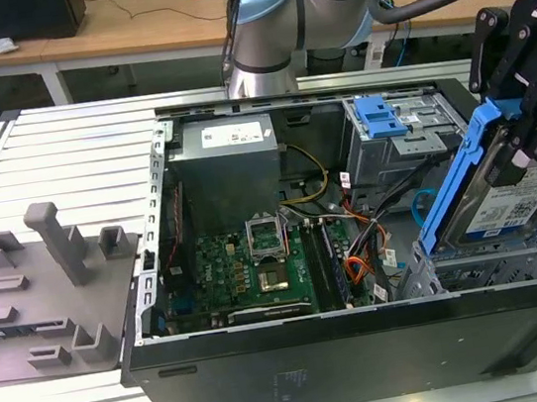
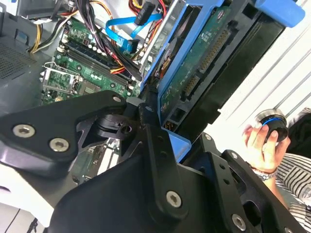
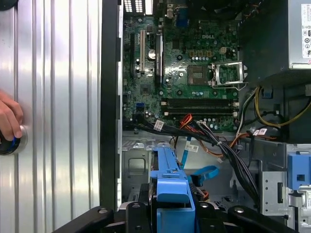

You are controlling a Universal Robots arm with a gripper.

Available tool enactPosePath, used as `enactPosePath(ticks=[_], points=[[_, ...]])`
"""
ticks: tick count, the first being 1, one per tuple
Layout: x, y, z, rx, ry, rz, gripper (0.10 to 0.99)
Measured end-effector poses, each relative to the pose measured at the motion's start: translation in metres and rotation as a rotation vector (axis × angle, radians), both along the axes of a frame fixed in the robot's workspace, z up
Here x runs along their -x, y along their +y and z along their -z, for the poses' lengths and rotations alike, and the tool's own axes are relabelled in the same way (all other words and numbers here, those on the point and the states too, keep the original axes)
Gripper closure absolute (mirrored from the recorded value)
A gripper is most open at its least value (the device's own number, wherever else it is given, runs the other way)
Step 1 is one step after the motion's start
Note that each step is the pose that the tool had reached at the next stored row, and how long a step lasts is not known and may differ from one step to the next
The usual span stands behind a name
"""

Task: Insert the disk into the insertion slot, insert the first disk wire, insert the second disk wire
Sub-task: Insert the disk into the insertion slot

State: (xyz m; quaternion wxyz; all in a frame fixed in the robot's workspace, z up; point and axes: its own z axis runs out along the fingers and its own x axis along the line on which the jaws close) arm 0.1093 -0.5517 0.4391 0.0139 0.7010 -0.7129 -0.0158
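Working on step one, with the disk [image 1: 514, 206] not yet in the slot [image 1: 479, 271] and no wire seen plugged into it. Grips it with the gripper [image 1: 528, 139] part open on the blue plastic frame. Holds it steeply tilted just above the slot, at four o'clock of the open case [image 1: 272, 365] in the exterior view. Seems clear of the metal, though the lower edge may be touching. Calls for levelling the tilt and squaring the flat, hard rectangle to the wide bay. Shows smooth silver, a white label and a green underside [image 2: 194, 68] on the disk, and dull grey perforated sheet on the slot.
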Motion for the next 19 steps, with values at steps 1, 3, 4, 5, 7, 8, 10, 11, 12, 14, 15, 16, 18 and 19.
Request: enactPosePath(ticks=[1, 3, 4, 5, 7, 8, 10, 11, 12, 14, 15, 16, 18, 19], points=[[-0.0024, 0.0004, 0.0001, 0.0, 0.0021, 0.0, 0.722], [-0.0049, 0.001, 0.0006, 0.0, 0.0046, 0.0, 0.722], [-0.0055, 0.0011, 0.001, 0.0, 0.0056, 0.0, 0.722], [-0.0055, 0.0011, 0.0016, 0.0, 0.0065, 0.0, 0.722], [-0.0054, 0.0011, 0.0029, 0.0, 0.0072, 0.0, 0.722], [-0.0055, 0.0011, 0.0042, 0.0, 0.0077, 0.0, 0.722], [-0.0055, 0.0011, 0.0059, 0.0, 0.0085, 0.0, 0.722], [-0.0055, 0.0011, 0.0067, 0.0, 0.0089, 0.0, 0.722], [-0.0055, 0.0011, 0.0074, 0.0, 0.0092, 0.0, 0.722], [-0.0055, 0.0011, 0.0115, 0.0, 0.0112, 0.0, 0.722], [-0.0055, 0.0011, 0.0147, 0.0, 0.0125, 0.0, 0.722], [-0.0055, 0.0011, 0.0177, 0.0, 0.0135, 0.0, 0.722], [-0.0055, 0.0011, 0.0217, 0.0, 0.0142, 0.0, 0.722], [-0.0055, 0.0011, 0.0232, 0.0, 0.0145, 0.0, 0.722]])
